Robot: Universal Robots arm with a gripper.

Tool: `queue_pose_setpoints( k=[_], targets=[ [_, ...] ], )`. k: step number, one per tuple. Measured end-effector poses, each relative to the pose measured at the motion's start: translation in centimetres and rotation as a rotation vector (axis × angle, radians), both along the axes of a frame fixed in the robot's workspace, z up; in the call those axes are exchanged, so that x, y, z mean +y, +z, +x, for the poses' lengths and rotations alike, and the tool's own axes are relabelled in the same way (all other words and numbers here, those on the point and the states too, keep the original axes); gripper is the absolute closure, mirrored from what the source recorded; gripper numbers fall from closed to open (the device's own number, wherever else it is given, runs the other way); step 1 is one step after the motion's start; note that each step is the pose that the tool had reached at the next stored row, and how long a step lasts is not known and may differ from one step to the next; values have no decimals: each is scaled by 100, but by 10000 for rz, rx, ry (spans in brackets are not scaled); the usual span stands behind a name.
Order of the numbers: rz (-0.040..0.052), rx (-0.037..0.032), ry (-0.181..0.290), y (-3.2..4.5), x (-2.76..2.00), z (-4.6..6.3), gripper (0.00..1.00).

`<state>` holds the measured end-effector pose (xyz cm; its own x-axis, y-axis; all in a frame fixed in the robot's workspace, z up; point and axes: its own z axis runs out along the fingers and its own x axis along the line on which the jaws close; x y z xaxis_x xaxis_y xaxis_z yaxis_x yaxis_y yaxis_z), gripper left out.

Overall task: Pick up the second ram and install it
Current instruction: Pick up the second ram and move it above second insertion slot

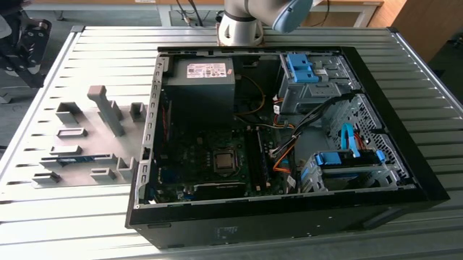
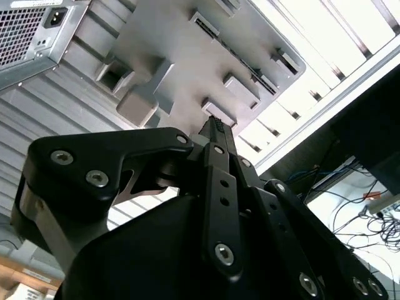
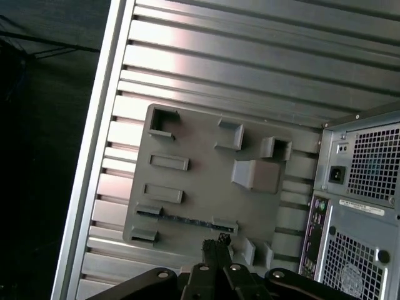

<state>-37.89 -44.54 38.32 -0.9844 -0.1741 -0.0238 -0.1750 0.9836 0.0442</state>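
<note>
Second ram stands on edge in the grey fixture plate at the exterior view's left, beside the open computer case. First wrist view: the gripper hovers over that plate, jaws pressed together, empty. Second wrist view: closed tips point at the plate.

Legible text: none. White sticker on power supply, exterior view: print too small to read. Narrow label strip on rear of computer case, first wrist view: unreadable. Faint marking on case front: indistinct.
</note>
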Motion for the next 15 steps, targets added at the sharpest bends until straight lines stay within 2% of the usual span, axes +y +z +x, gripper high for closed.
queue_pose_setpoints(
  k=[15],
  targets=[
    [1,-1,2686,-15,0,-3,90]
  ],
)
